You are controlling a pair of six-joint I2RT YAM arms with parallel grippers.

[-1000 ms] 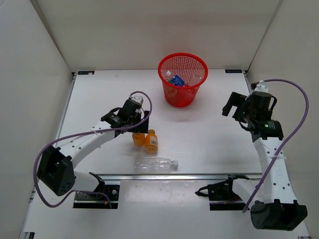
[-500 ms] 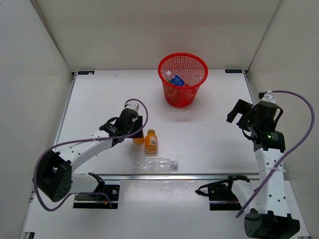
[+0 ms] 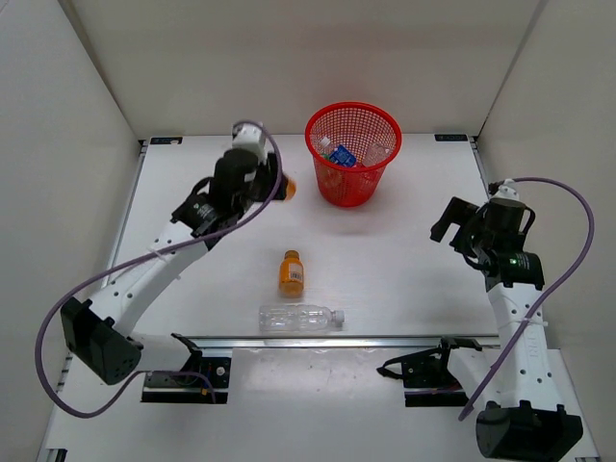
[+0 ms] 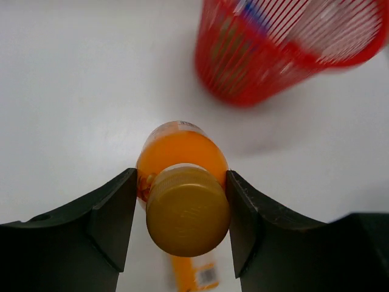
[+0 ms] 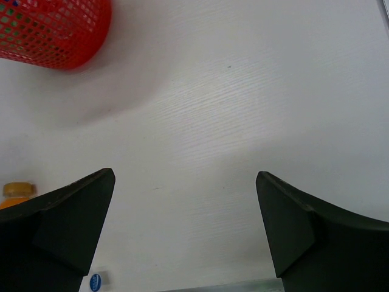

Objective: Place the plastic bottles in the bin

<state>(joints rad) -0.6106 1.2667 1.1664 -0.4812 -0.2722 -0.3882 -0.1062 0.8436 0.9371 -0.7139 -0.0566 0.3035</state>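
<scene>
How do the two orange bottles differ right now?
The held orange bottle is clamped in the left gripper, off the table; the loose orange bottle sits free on the table. The held one is by the bin's left side; the loose one is mid-table, just beyond the long clear bottle. Both are orange with yellow caps.

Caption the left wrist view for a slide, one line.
Left gripper shut on an orange bottle, cap toward the camera, with the red mesh bin ahead.
</scene>
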